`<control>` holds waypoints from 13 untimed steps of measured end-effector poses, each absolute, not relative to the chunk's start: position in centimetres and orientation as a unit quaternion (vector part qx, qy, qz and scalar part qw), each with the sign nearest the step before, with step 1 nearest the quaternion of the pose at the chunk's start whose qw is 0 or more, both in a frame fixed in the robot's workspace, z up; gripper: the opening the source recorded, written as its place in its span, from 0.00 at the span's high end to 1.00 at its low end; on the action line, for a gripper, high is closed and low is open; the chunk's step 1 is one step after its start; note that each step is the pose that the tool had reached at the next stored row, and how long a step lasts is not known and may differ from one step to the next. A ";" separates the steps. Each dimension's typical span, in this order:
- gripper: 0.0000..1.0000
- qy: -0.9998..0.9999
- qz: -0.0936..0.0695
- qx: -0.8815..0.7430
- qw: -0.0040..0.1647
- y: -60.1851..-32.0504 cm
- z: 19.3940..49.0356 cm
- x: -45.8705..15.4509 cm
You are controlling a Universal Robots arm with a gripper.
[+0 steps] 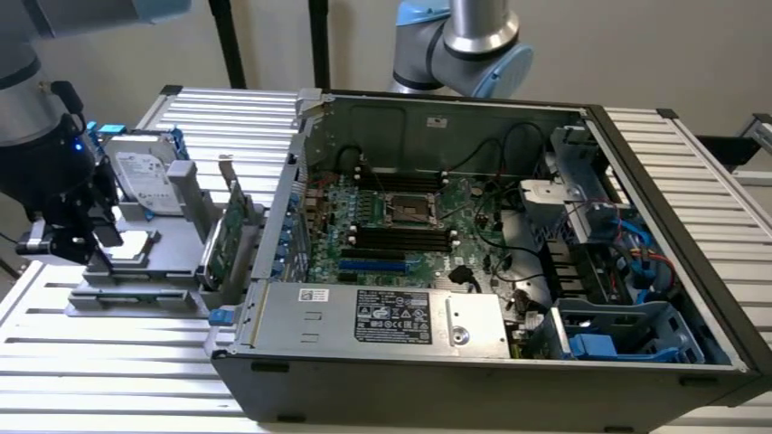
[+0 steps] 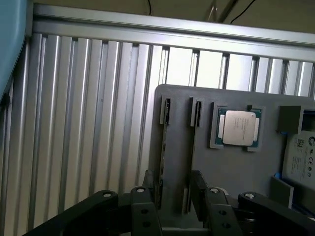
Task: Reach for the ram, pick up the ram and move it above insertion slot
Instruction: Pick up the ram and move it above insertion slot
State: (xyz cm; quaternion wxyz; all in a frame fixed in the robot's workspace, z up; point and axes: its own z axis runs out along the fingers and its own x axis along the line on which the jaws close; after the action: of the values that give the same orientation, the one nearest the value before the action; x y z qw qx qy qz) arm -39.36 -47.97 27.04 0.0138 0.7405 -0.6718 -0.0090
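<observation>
centring matters most, we judge: the pincer [image 2: 173, 189], spread and empty, has the ram [image 2: 162, 157] between its fingers, nearer one, and should sit square to its flat faces. the ram stands edge-on, a thin dark strip slotted in the grey holder [image 2: 231, 167], at 9 o'clock of the computer case [image 1: 483, 117].

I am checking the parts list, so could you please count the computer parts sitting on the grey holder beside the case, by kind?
hard drive: 1
processor chip: 1
green card: 1
memory stick: 2
Total: 5
</observation>
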 end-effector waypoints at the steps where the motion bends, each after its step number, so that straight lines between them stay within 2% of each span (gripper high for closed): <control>1: 0.58 -0.672 -0.009 0.740 0.014 -48.0 26.9 -39.4; 13: 0.58 -0.675 -0.009 0.738 0.014 -48.4 24.7 -39.2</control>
State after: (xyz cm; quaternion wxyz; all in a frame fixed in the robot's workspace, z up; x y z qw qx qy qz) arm -39.19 -48.44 24.68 0.0136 0.7376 -0.6750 -0.0091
